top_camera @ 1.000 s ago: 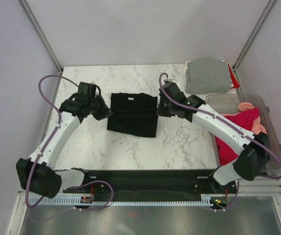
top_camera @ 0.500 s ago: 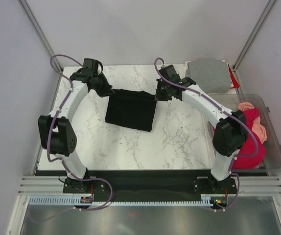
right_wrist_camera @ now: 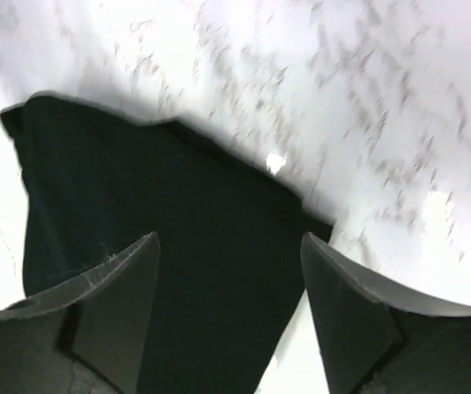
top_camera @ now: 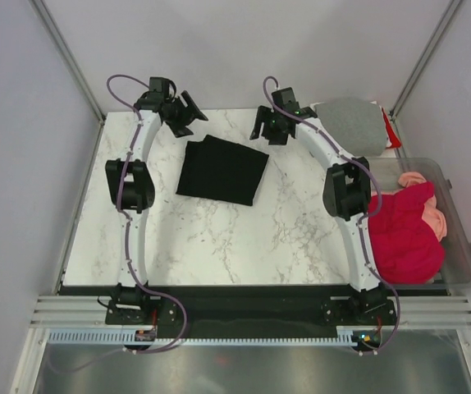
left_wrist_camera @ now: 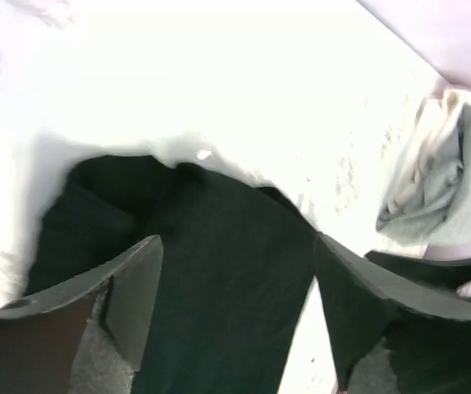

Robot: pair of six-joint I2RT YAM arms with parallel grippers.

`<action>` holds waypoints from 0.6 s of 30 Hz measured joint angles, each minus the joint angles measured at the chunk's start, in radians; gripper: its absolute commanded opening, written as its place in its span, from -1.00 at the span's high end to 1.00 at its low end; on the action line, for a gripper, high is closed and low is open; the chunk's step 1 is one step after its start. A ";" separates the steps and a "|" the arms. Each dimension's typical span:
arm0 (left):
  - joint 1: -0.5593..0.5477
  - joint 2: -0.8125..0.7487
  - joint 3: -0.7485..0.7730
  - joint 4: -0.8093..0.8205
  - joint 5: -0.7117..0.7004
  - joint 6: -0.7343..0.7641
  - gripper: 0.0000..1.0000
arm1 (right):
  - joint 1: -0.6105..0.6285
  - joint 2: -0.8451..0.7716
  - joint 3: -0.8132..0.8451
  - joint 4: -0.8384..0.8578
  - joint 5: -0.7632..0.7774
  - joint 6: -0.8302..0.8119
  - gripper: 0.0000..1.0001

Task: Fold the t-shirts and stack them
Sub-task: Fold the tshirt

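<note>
**Student:** Where does the black t-shirt [top_camera: 221, 170] lie?

**Instructor:** It lies folded into a compact, slightly skewed rectangle on the marble desk [top_camera: 219, 238], in the far half, between the two arms.

**Student:** What is the state of the left pincer [top_camera: 188, 117]?

**Instructor:** It is spread wide and grips nothing. It hangs near the far edge of the desk, just beyond the shirt's far left corner. In the left wrist view both fingers [left_wrist_camera: 129, 295] frame the dark cloth below, with no fold caught between them.

**Student:** And the right pincer [top_camera: 268, 131]?

**Instructor:** It is likewise spread and empty, near the shirt's far right corner. The right wrist view shows the edge of the cloth lying on the marble beneath the parted fingers.

**Student:** Where are the remaining shirts?

**Instructor:** A grey t-shirt [top_camera: 349, 123] rests folded at the far right corner of the desk. A crimson t-shirt [top_camera: 404, 238] sits bunched in the clear tub [top_camera: 465, 246] at the right. A salmon-pink t-shirt [top_camera: 434, 220] touches the crimson one on its far and right sides. The right arm crosses in front of part of the tub.
</note>
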 measured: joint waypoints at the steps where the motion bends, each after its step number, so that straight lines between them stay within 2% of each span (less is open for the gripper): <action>1: 0.013 0.044 0.056 -0.001 0.012 -0.005 -0.68 | -0.017 0.055 0.068 0.004 -0.019 -0.001 -0.57; 3: 0.034 0.059 0.060 -0.027 0.015 -0.007 -0.75 | -0.050 0.113 0.135 0.003 -0.046 -0.008 -0.61; 5: 0.053 0.006 -0.029 -0.027 0.006 -0.008 -0.74 | -0.075 0.099 0.106 0.005 -0.053 -0.013 -0.61; 11: 0.068 -0.321 -0.400 -0.045 -0.015 0.012 -0.67 | -0.087 -0.281 -0.473 0.182 -0.081 -0.003 -0.63; 13: 0.061 -0.442 -0.501 -0.030 -0.014 0.031 -0.63 | -0.078 -0.370 -0.595 0.229 -0.113 0.013 -0.61; 16: 0.054 -0.550 -0.570 0.010 -0.003 0.069 -0.57 | -0.057 -0.450 -0.749 0.339 -0.162 0.040 -0.61; 18: 0.051 -0.554 -0.568 0.057 0.019 0.097 -0.55 | -0.041 -0.489 -0.851 0.385 -0.181 0.054 -0.61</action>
